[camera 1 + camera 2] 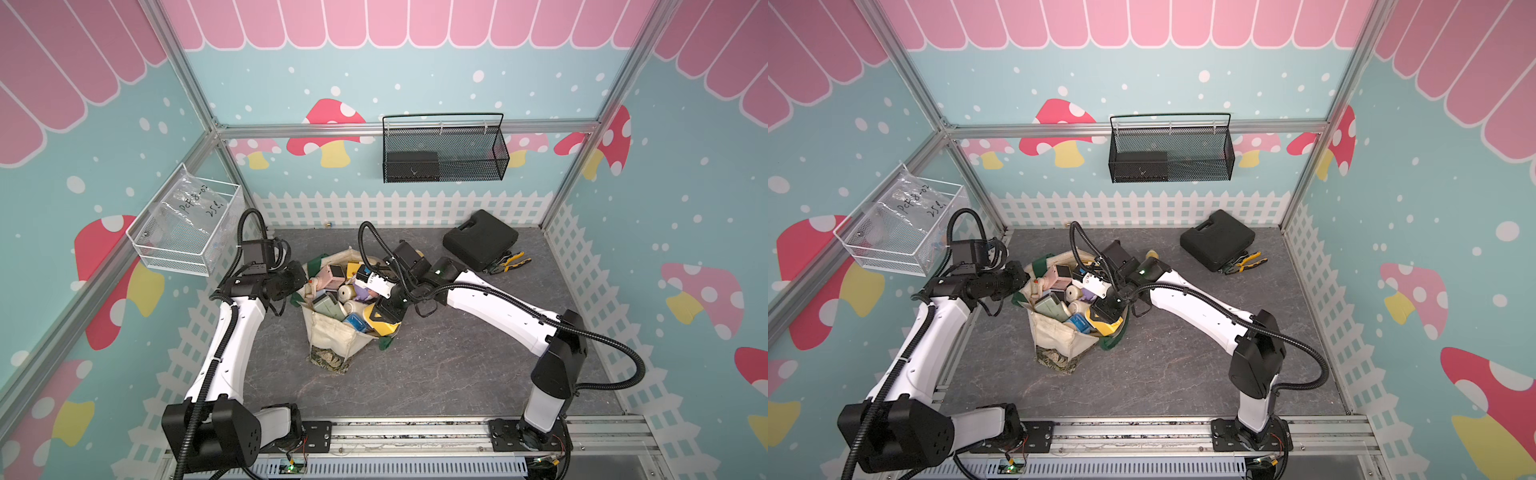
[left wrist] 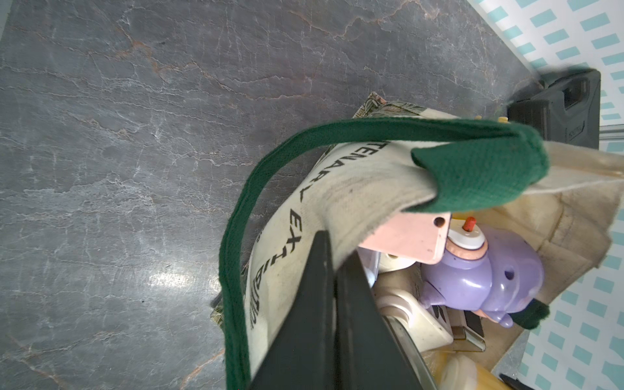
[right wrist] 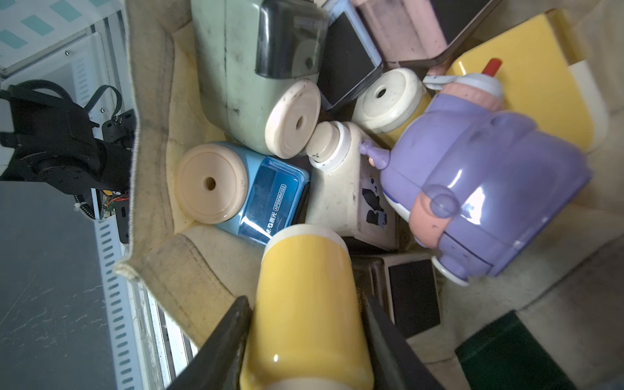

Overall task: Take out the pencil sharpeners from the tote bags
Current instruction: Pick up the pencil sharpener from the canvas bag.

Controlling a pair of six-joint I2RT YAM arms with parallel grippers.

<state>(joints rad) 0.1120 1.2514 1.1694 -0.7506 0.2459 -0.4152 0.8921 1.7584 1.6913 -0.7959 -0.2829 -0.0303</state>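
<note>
**mossy_k:** Cream canvas tote bag (image 1: 326,332) sits about mid-table, a touch left of centre, with its mouth gaping and pencil sharpeners piled inside. What are the arms doing?

**rigwatcher:** The left gripper (image 2: 334,256) has its jaws pinched together on the bag's left rim, canvas caught between them, right next to the dark green strap (image 2: 472,169). The right gripper (image 3: 305,310) is down in the near-right part of the bag. Its jaws are clamped on a yellow sharpener (image 3: 304,270), one finger pressed against each side.

**mossy_k:** And the other sharpeners?

**rigwatcher:** They're heaped in the bag. A purple sharpener (image 3: 479,189), the cartoon-looking one, lies just beside the yellow one. A blue sharpener (image 3: 270,199) touches a sage green sharpener (image 3: 236,67), and a pink sharpener (image 2: 405,236) is tucked under the rim. Over at the far right of the grey table (image 1: 436,365) there's a black case (image 1: 480,239) with yellow-and-black pliers (image 1: 509,262) just beside it, well apart from the bag.
</note>
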